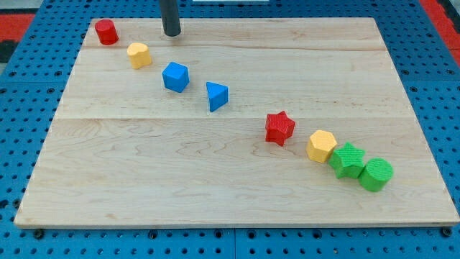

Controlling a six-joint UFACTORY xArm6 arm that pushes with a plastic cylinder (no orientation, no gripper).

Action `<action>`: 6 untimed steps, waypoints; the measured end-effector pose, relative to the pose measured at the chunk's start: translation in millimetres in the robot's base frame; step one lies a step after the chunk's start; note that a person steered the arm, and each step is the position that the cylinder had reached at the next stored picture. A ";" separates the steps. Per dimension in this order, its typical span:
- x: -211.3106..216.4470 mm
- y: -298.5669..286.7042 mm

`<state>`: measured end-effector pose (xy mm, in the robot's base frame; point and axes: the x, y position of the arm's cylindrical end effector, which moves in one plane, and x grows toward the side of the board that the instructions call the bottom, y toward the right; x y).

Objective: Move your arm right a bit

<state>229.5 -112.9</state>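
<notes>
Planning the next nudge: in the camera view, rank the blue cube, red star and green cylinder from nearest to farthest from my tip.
From my tip, at the view's top:
1. Blue cube, just below it.
2. Red star, mid-board, toward the view's right.
3. Green cylinder, far lower right.

Just one camera here, sitting above and in front of the surface (pixel 215 165), looking down at it at a slant. The far edge is running narrower than the near edge, so it's tilting forward rather than pointing straight down. It's framing pretty much the whole wooden board, with blue pegboard (pixel 29 144) peeking out on all sides. The rod is coming in from the view's top, cut off by the frame.
</notes>
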 end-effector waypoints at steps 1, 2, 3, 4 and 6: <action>-1.6 -0.4; -2.2 -1.3; -2.2 -1.3; -2.2 -0.1; -2.2 0.7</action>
<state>227.3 -112.3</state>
